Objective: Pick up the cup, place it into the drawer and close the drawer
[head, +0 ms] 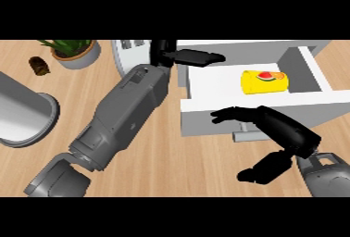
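Note:
A yellow cup [265,81] with a red and green picture lies on its side inside the open white drawer [217,84], toward the right wall. My left hand [186,56] is stretched over the drawer's back left corner, fingers straight, holding nothing. My right hand [285,131] is at the drawer's front panel [328,111], its straight fingers [231,114] lying along the panel's upper edge and the thumb hanging low. Below the panel a grey handle [246,136] shows. Neither hand touches the cup.
A potted plant [74,52] stands at the back left, with a small brown object [40,65] beside it. A large grey round vessel [24,115] lies at the left edge. A white appliance [128,52] sits behind my left forearm.

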Robot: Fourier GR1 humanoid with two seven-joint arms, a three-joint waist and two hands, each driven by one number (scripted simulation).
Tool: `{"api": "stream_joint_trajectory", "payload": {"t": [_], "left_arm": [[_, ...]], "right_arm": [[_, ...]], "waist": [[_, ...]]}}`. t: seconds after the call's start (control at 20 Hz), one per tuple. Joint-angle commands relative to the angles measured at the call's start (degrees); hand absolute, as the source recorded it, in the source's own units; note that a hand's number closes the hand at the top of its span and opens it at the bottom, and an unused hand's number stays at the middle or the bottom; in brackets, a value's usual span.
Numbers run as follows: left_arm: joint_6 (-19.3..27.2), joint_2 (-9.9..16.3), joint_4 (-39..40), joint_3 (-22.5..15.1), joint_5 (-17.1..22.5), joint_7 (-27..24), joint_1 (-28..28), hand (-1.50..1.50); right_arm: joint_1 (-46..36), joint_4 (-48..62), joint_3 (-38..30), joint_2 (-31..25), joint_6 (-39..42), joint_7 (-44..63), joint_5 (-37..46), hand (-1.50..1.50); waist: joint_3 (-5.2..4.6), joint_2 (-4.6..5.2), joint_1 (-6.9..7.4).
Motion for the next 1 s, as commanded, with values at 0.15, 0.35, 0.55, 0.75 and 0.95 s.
{"api": "stream_joint_trajectory", "payload": {"t": [0.15,0.35,0.55,0.75,0.95], "left_arm": [[-3.0,0.0,-2.6,1.6,1.5,0.4,2.7,-1.5],[-4.0,1.3,-4.7,2.6,1.7,-2.3,5.9,-1.5],[-5.9,3.9,-9.4,1.0,1.0,-1.7,12.2,-1.5],[-9.2,7.2,-12.5,1.5,1.6,-1.0,15.2,-1.5],[-11.4,8.7,-15.2,0.7,1.6,0.5,17.3,-1.5]], "right_arm": [[0.8,17.0,7.4,2.9,-8.4,-8.2,16.9,-1.5],[-4.5,32.6,8.9,3.4,-10.8,-15.5,21.8,-1.5],[-11.8,47.3,4.6,4.8,-14.6,-19.1,22.6,1.5],[-18.3,56.8,0.4,5.5,-19.0,-26.4,22.2,1.5],[-25.4,63.4,-5.5,4.5,-21.4,-27.7,19.8,1.5]], "waist": [[0.02,-0.44,4.21],[0.07,-0.1,5.72],[0.11,-0.41,8.4],[0.18,0.03,9.24],[0.25,0.52,11.19]]}}
